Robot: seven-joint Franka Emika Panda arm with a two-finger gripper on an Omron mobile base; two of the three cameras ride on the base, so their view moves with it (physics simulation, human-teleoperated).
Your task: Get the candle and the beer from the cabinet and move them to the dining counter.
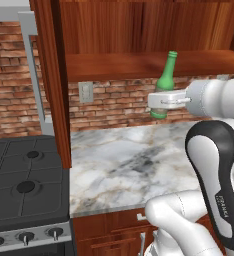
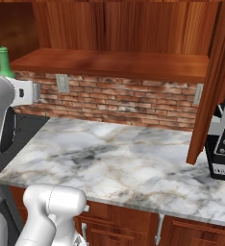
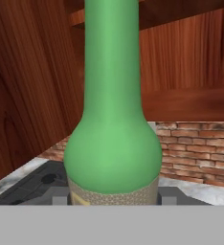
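Pinching the beer mid-body, tool hiding its label, tips cut off.

Small sideways lettering on arm's dark link, perhaps "FRANKA"

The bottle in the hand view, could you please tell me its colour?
Green glass bottle with a pale speckled label; the hand view shows it best.

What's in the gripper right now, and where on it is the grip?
The gripper holds the beer by its lower body, at the label.
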